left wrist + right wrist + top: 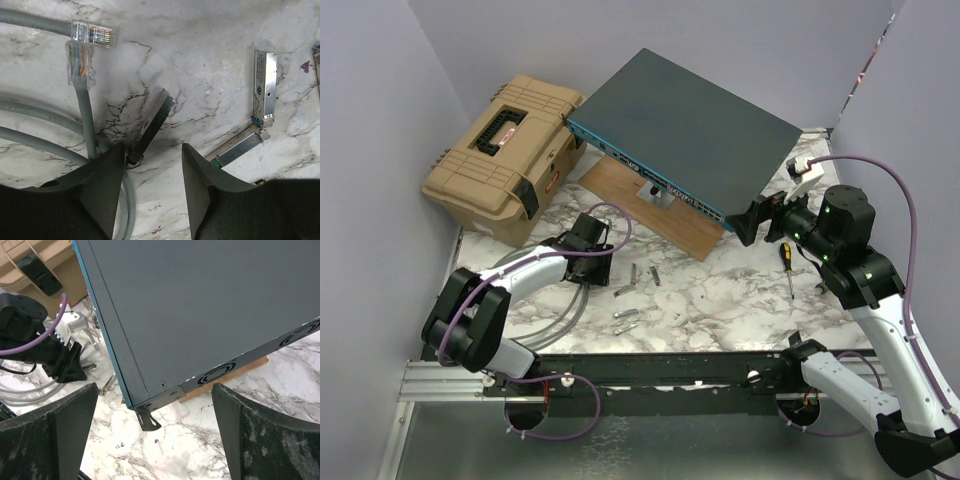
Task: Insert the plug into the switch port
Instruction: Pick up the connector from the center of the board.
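Marbled table [720, 290], near left: your left gripper [152, 150] is hovering with jaws apart over a slim metal module [152, 120], likely the plug; nothing gripped. The switch [690, 120] is sitting at the far middle. Your right gripper [155, 390] is hanging wide apart at its near right corner. You are facing the pickup and the insertion yet.
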